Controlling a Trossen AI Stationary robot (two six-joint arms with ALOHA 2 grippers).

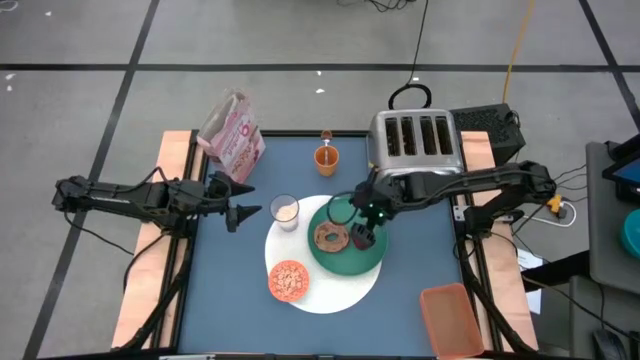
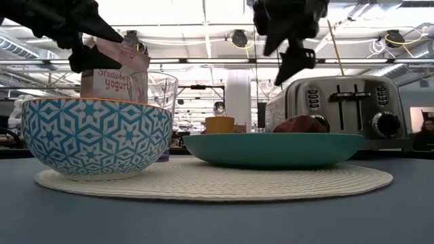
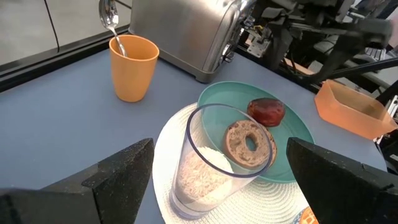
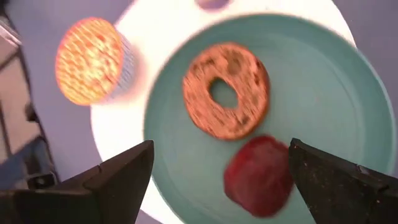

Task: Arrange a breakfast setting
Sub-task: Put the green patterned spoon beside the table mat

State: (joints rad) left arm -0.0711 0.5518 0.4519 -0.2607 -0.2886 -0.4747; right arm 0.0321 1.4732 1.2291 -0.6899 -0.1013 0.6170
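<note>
Breakfast setting, nearest first: the cereal bowl (image 1: 289,281) sits on the white mat (image 1: 340,292) at its front edge, then the green plate (image 1: 372,258) holding the bagel (image 1: 330,237) and dark red food (image 1: 361,237), with the milk glass (image 1: 286,211) behind. The right tool (image 1: 358,224) hangs wide open and empty above the plate. The left tool (image 1: 243,211), open and empty, waits beside the glass. Farther back, the orange cup (image 1: 327,158) holds 1 spoon (image 1: 326,136). A careless descent could knock the glass over.

A silver toaster (image 1: 415,140), a pink cereal box (image 1: 232,135) and an orange bin (image 1: 451,318) stand on the table (image 1: 420,245).
</note>
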